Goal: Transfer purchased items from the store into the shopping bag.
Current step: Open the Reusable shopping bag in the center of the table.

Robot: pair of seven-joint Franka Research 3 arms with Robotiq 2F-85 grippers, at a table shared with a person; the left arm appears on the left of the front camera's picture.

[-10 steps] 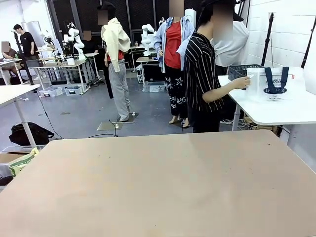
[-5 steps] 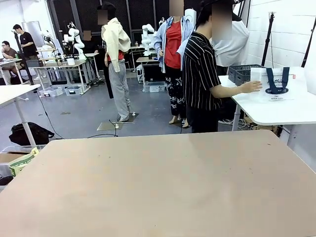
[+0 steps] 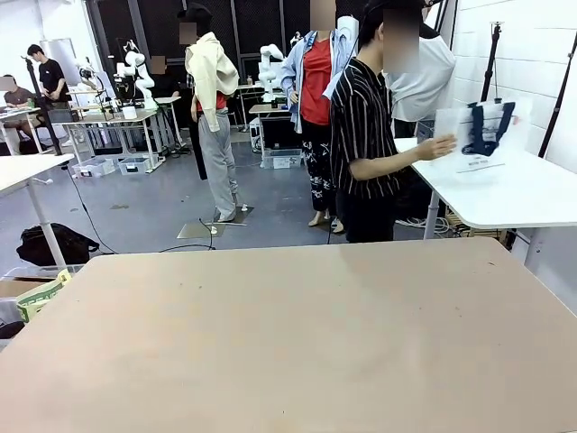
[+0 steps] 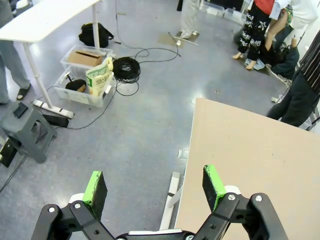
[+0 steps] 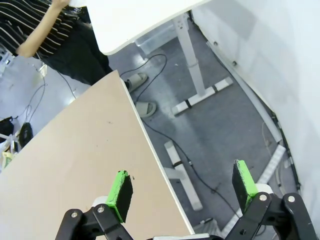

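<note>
In the front view, the person's hand point(image 3: 442, 147) is lifting the shopping bag point(image 3: 482, 131) clear of the white side table point(image 3: 514, 194), where it was standing upright half a second ago. Now it is hanging tilted in the air with its dark handles flopping. I am reading that as the bag being carried over to my tan table point(image 3: 297, 334), so the packing is not yet starting on my side. In the left wrist view, my left gripper point(image 4: 154, 185) is hanging over the floor just off the tan table's edge, with its green pads spread wide apart, holding and touching nothing. In the right wrist view, my right gripper point(image 5: 182, 186) is doing the same past the opposite edge, fully parted and empty, while the person's striped sleeve point(image 5: 35, 20) is showing beside the white table close by.
</note>
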